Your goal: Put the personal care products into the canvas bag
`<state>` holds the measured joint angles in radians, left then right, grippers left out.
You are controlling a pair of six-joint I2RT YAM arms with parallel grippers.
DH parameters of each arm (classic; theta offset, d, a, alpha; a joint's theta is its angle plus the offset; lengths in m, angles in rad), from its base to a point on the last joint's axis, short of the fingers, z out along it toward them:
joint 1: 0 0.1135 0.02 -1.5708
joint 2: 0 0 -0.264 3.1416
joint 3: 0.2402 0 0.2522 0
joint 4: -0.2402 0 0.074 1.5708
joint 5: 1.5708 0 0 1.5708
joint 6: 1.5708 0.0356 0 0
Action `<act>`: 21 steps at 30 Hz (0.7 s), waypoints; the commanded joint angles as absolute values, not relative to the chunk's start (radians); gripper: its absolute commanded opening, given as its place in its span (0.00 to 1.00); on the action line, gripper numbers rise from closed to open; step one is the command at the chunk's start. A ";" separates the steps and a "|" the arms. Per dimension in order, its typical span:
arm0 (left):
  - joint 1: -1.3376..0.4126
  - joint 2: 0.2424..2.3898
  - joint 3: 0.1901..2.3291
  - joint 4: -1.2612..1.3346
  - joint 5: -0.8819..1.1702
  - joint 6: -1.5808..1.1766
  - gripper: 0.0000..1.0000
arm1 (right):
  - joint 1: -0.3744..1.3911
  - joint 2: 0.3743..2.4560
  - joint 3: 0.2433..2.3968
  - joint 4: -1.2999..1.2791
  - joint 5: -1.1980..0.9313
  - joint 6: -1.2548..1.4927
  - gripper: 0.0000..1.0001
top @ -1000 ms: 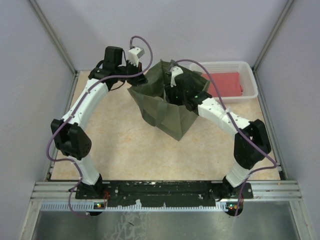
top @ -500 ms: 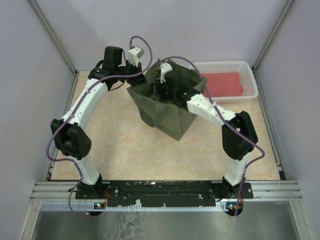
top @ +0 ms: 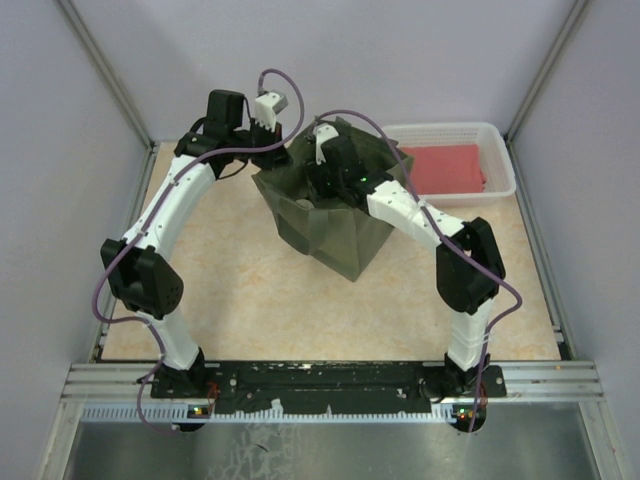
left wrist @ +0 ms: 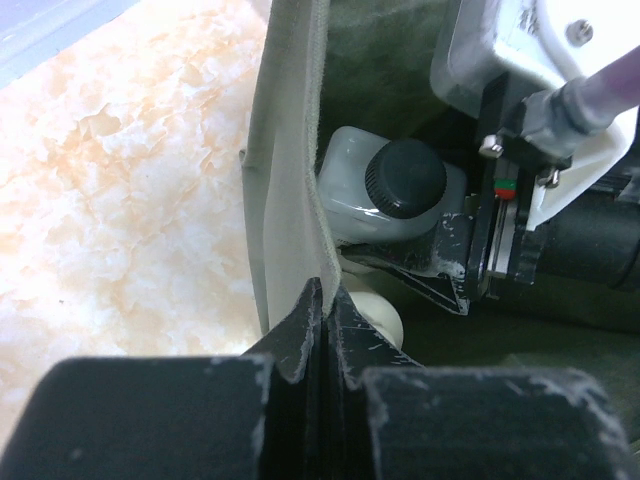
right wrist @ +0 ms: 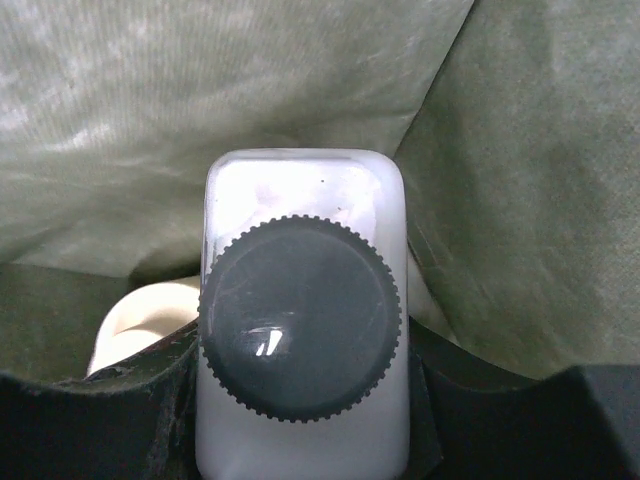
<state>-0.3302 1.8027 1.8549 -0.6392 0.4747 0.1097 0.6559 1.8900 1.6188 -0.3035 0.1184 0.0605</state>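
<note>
We are looking at a beige marbled tabletop point(top: 250, 290) boxed in by pale lilac walls point(top: 400, 60), with aluminium posts at the corners. The canvas bag point(top: 335, 235) is standing at the far middle of the table, mouth open upward. A white mesh basket point(top: 500, 150) is sitting just to its right, holding a red folded cloth point(top: 450, 168). The left gripper point(left wrist: 322, 320) is sitting at the bag's far-left rim, fingers pressed together on the fabric edge and pinching it. The right gripper point(right wrist: 300, 385) is reaching down inside the bag, fingers clamping the sides of a white bottle point(right wrist: 300, 195). From the right wrist we are seeing that bottle cap-first. Its dark ridged cap point(right wrist: 300, 318) is facing the camera and the bag's mouth, so its long axis is running along the gripper's reach, base pointing deeper into the bag. A cream cap point(right wrist: 135, 320) is showing beside it, lower in the bag; we cannot tell whether the two are touching.
</note>
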 commanded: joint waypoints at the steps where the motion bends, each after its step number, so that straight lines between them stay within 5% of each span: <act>1: -0.325 1.818 1.965 -0.668 0.460 0.123 0.00 | 0.668 1.825 1.743 -0.263 0.218 -0.025 0.00; 9: -0.324 1.859 2.100 -0.753 0.443 0.132 0.00 | 0.653 1.772 1.796 -0.281 0.138 0.028 0.00; 21: -0.324 1.849 2.080 -0.743 0.450 0.129 0.00 | 0.654 1.703 1.644 0.018 -0.075 0.224 0.00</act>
<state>-0.3309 1.8759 2.0342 -0.7792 0.4500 0.1139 0.6495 1.8172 1.6180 -0.2611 0.0505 0.1123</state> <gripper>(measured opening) 0.028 0.490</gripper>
